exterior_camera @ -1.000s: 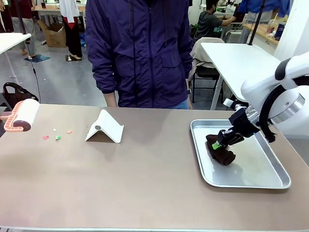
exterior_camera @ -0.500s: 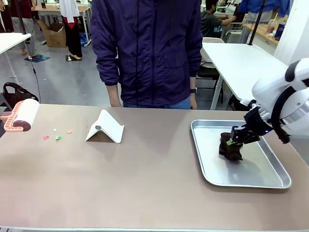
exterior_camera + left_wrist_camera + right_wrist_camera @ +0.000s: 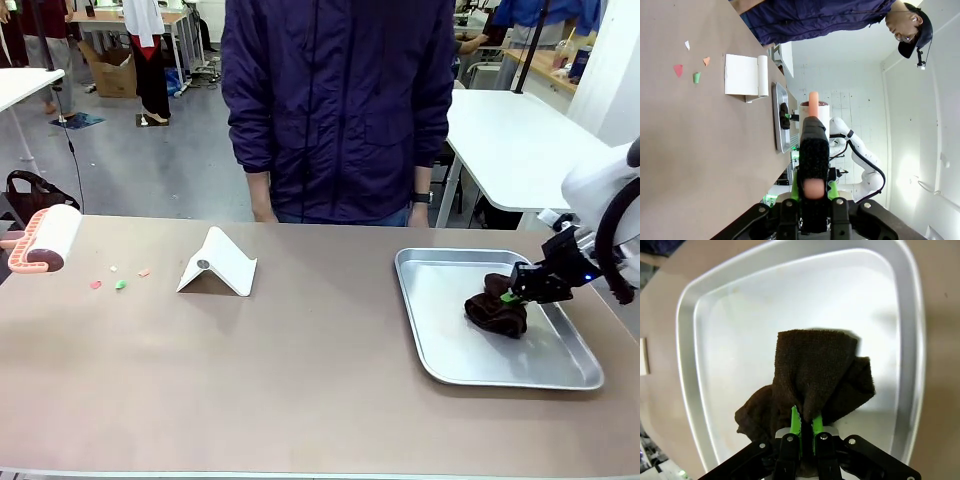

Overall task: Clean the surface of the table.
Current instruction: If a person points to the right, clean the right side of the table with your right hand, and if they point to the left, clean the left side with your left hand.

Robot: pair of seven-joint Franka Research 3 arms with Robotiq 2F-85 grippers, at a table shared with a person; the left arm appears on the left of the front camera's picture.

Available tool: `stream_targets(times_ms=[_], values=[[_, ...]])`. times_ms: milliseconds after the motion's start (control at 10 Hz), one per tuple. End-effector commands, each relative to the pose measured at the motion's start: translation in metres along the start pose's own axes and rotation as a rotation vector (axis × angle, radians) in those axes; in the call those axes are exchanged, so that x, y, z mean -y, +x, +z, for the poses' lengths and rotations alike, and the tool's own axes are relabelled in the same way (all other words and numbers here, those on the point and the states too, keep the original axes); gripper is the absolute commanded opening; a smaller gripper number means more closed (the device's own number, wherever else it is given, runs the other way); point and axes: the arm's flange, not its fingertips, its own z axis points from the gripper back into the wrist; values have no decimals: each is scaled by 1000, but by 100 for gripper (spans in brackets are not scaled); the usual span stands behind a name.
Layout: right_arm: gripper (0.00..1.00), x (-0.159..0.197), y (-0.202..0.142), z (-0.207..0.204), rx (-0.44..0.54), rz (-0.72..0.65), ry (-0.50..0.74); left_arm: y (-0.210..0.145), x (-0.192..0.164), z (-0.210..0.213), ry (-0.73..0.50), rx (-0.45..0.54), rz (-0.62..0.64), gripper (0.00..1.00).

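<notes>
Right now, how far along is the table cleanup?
Done: nothing visibly. In hand: right gripper shut on the brown cloth in the tray; left gripper holds the lint roller near the left end of the table. Left: paper scraps beside the white stand.

Grey floor [image 3: 130, 170] (white table [image 3: 510, 130] beyond)

- Front: bright, even light from overhead. The table [image 3: 300, 390] is matte, no glare.
- Shadows are soft only: a faint one under the stand [image 3: 217, 262], and a dim patch on the table below the person [image 3: 340, 100].
- Tray [image 3: 440, 365] has a dull sheen, no hot spots.
- My right wrist: the tray rim bows from the wide lens. The cloth [image 3: 815, 370] is sharp, with a soft grey shadow beside it.
- My left wrist: white wall [image 3: 920, 150] washed out. The roller [image 3: 813, 107] sits close to the lens and is blurry at its near end.
</notes>
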Motion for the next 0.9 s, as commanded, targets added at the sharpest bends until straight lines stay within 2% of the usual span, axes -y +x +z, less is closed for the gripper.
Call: stream_targets(times_ms=[0,200,400,700,800], values=[[10,42,-13,1,6,-50,22,-4,2,-1,-2,-5,-2,0],[10,45,-15,4,9,-29,126,-4,2,-1,-2,-5,-2,0],[10,41,-15,11,33,-4,283,-4,2,-1,-2,-5,-2,0],[10,38,-16,29,49,-20,613,-4,2,-1,-2,-5,-2,0],[10,37,-18,35,50,-41,628,-4,2,-1,-2,-5,-2,0]])
